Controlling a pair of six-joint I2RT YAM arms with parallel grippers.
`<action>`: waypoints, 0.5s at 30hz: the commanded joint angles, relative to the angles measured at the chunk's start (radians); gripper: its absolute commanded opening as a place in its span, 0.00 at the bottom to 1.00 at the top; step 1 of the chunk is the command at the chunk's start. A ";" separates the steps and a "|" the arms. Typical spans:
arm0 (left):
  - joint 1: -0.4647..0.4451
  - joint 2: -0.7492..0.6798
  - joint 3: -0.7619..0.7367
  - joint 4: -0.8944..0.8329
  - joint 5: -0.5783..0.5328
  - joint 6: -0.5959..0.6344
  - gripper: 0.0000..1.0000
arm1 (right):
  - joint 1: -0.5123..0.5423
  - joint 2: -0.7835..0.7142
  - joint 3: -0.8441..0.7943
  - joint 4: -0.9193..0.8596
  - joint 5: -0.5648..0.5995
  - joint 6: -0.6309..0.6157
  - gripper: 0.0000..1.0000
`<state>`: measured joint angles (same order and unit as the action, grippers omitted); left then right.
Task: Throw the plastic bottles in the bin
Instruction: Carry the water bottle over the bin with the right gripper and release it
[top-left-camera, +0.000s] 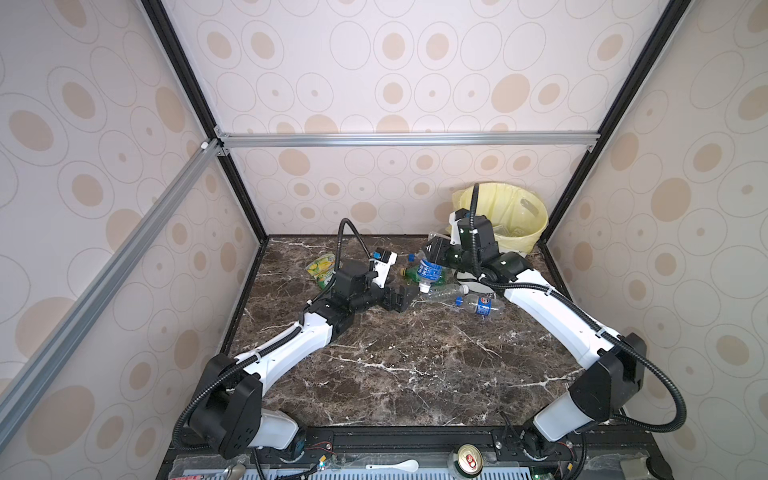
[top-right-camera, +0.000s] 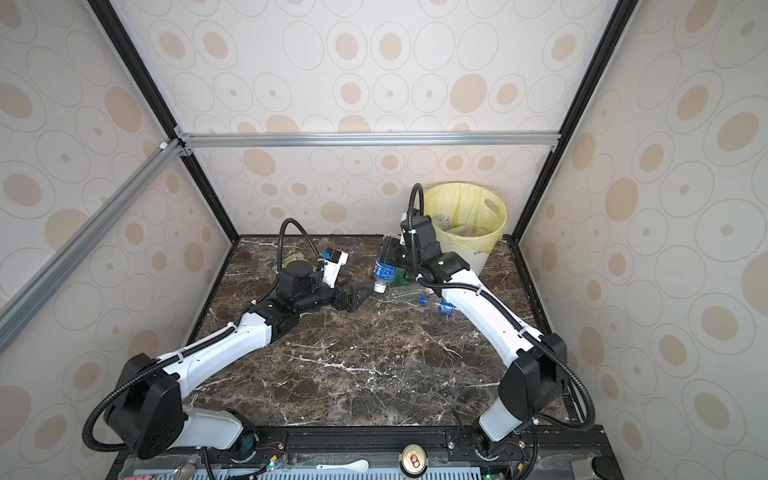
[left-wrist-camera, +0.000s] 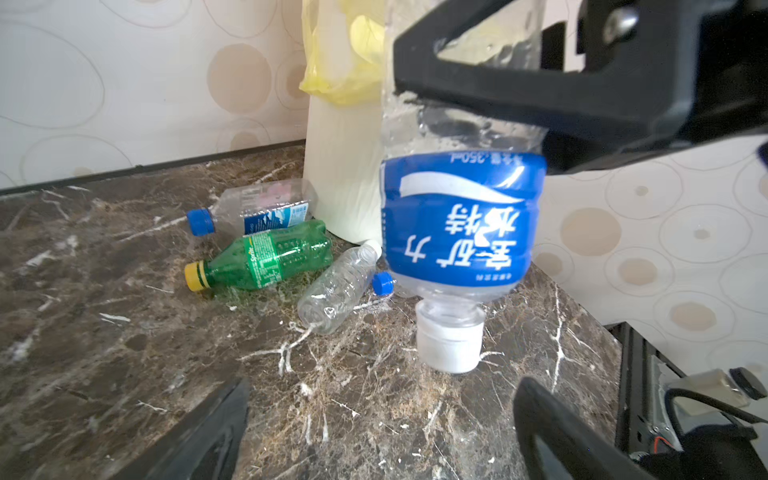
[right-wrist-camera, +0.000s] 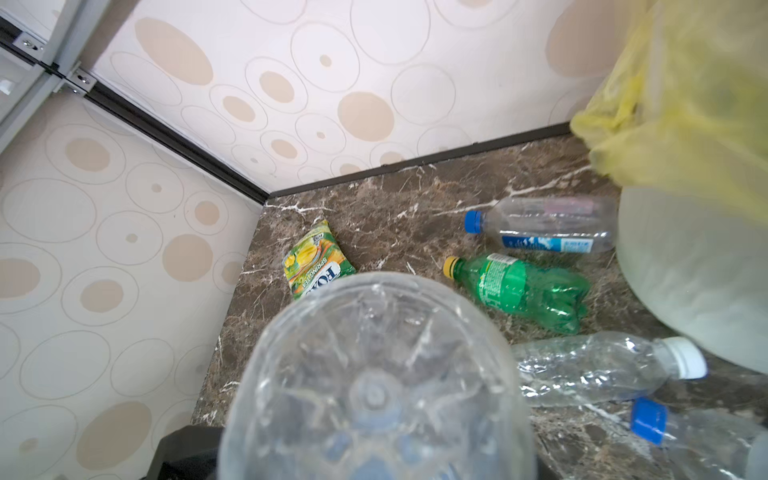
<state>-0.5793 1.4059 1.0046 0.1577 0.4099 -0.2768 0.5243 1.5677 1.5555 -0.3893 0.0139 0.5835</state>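
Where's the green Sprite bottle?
The green bottle lies left of the bin in both top views, partly behind the blue-label bottle held by the right end effector.

Bin (right-wrist-camera: 685, 270): blurred and cut off in my right wrist view; in both top views its contents are too small to count.
Blue-label bottle (right-wrist-camera: 374, 374), near the bin: I get only a blurred base, cut off by the frame.
Snack packet (right-wrist-camera: 316, 257), well apart from the bin: one end hidden behind that base.
Blue-capped bottle (right-wrist-camera: 648, 419), near the bin: body cut off.
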 joint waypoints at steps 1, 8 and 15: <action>-0.052 0.034 0.163 -0.081 -0.113 0.151 0.99 | -0.019 -0.053 0.078 -0.067 0.089 -0.107 0.55; -0.127 0.159 0.402 -0.168 -0.243 0.295 0.99 | -0.082 -0.078 0.224 -0.129 0.169 -0.224 0.54; -0.196 0.262 0.580 -0.200 -0.366 0.406 0.99 | -0.125 -0.116 0.311 -0.098 0.257 -0.372 0.54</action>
<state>-0.7498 1.6451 1.5043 -0.0017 0.1200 0.0330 0.4023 1.4796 1.8297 -0.4919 0.2092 0.3115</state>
